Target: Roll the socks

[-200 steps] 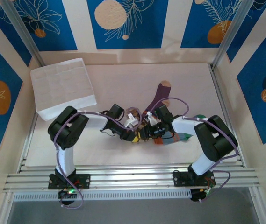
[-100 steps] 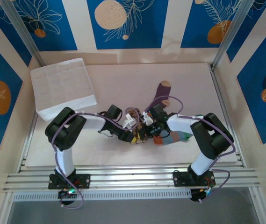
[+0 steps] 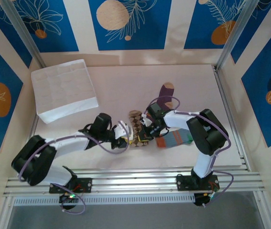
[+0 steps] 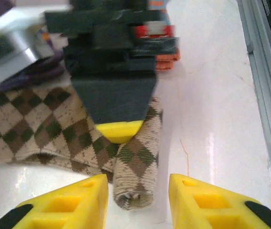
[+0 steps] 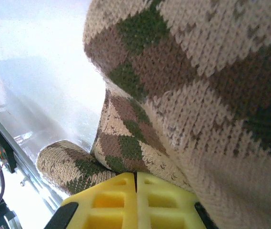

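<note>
The brown-tan diamond sock (image 3: 135, 117) lies mid-table, its near end wound into a small roll (image 4: 135, 183). My left gripper (image 3: 128, 137) is open, its yellow fingertips (image 4: 68, 202) on either side of the roll's end without touching it. My right gripper (image 3: 144, 133) is shut, and its yellow tip (image 4: 120, 131) presses down on the sock just behind the roll. In the right wrist view the closed pads (image 5: 121, 202) sit against the diamond sock (image 5: 197, 71). The purple sock (image 3: 166, 90) lies behind the right gripper. The blue-grey striped sock (image 3: 177, 139) lies to its right.
A white gridded fabric box (image 3: 64, 90) stands at the back left. An aluminium rail (image 3: 135, 183) runs along the table's near edge. The right arm's cable (image 3: 171, 101) loops over the purple sock.
My left arm has stretched out, and its gripper has risen and opened off the sock roll. My right gripper has shut and shifted left onto the diamond sock.
</note>
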Controlling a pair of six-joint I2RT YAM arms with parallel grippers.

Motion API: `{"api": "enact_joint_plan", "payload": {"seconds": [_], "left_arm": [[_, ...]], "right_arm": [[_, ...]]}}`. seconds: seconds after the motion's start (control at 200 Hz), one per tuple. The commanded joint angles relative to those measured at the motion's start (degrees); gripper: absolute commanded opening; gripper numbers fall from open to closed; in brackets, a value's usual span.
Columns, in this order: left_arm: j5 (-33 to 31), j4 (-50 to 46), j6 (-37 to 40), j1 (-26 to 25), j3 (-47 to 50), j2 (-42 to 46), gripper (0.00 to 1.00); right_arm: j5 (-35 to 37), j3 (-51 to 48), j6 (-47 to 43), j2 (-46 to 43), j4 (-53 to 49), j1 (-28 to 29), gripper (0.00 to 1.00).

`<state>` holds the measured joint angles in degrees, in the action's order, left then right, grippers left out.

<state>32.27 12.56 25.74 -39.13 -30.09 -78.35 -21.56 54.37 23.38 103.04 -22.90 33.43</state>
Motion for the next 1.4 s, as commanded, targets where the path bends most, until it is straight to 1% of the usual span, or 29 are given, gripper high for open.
{"api": "enact_joint_plan", "payload": {"seconds": [0.0, 0.11, 0.185, 0.375, 0.445, 0.56, 0.705, 0.74, 0.775, 0.84, 0.87, 0.9, 0.995, 1.025, 1.05, 1.116, 1.241, 1.396], "left_arm": [[-10.65, 9.23, 11.20, -4.88, 4.32, 2.31, 0.48], [-18.15, 9.47, 15.05, -8.71, 4.14, 1.06, 0.49], [-21.00, 10.38, 17.21, -10.45, 4.03, -0.65, 0.49], [-21.90, 11.34, 19.18, -11.85, 1.90, -6.84, 0.51], [-22.41, 13.04, 19.44, -12.37, 1.74, -8.75, 0.51], [-22.03, 16.24, 18.49, -12.43, 1.88, -10.73, 0.49], [-20.88, 17.26, 17.05, -12.46, 1.70, -12.00, 0.38], [-20.71, 17.09, 16.69, -12.46, 1.61, -12.09, 0.33], [-20.52, 16.73, 16.50, -12.46, 1.61, -12.09, 0.24], [-19.69, 14.89, 16.17, -12.46, 1.21, -11.71, 0.00], [-19.09, 13.49, 15.91, -12.46, 0.88, -11.42, 0.00], [-18.29, 11.76, 15.60, -12.46, 0.31, -11.10, 0.00], [-15.13, 5.48, 13.37, -12.23, -1.80, -10.73, 0.00], [-14.08, 3.40, 12.37, -12.06, -2.58, -10.93, 0.00], [-12.84, 1.84, 11.60, -11.88, -3.22, -11.16, 0.00], [-9.95, -1.43, 9.74, -11.37, -4.58, -12.18, 0.00], [-5.68, -5.70, 6.05, -10.27, -6.95, -14.46, 0.00], [-1.59, -11.45, 1.83, -8.57, -11.07, -17.12, 0.00]], "right_arm": [[3.90, -0.57, -1.71, 3.99, -6.67, 0.70, 0.00], [3.74, 0.42, -2.31, 4.55, -7.88, 0.67, 0.00], [3.59, 0.74, -2.53, 4.71, -8.30, 0.68, 0.00], [2.80, 0.52, -2.64, 5.04, -8.34, 0.63, 0.00], [2.49, 0.49, -2.74, 5.23, -8.38, 0.61, 0.00], [2.08, 0.53, -2.66, 5.50, -8.22, 0.52, 0.00], [1.70, 0.90, -2.59, 5.76, -8.13, 0.63, 0.00], [1.70, 0.91, -2.64, 5.84, -8.16, 0.61, 0.00], [1.70, 1.01, -2.62, 5.91, -8.10, 0.65, 0.00], [1.77, 1.00, -2.57, 5.81, -7.96, 0.64, 0.00], [1.87, 0.88, -2.59, 5.56, -7.75, 0.59, 0.03], [1.95, 0.56, -2.54, 5.10, -7.26, 0.60, 0.07], [1.19, -1.84, -2.26, 1.72, -3.89, 0.42, 0.31], [0.58, -2.95, -2.10, 0.29, -2.41, 0.20, 0.36], [-0.01, -3.89, -1.90, -0.96, -1.07, -0.11, 0.38], [-1.96, -6.35, -1.31, -3.68, 2.18, -1.15, 0.41], [-5.08, -9.88, -0.45, -7.30, 6.39, -2.96, 0.41], [-4.17, -12.44, -0.50, -9.76, 7.68, -3.21, 0.42]]}}
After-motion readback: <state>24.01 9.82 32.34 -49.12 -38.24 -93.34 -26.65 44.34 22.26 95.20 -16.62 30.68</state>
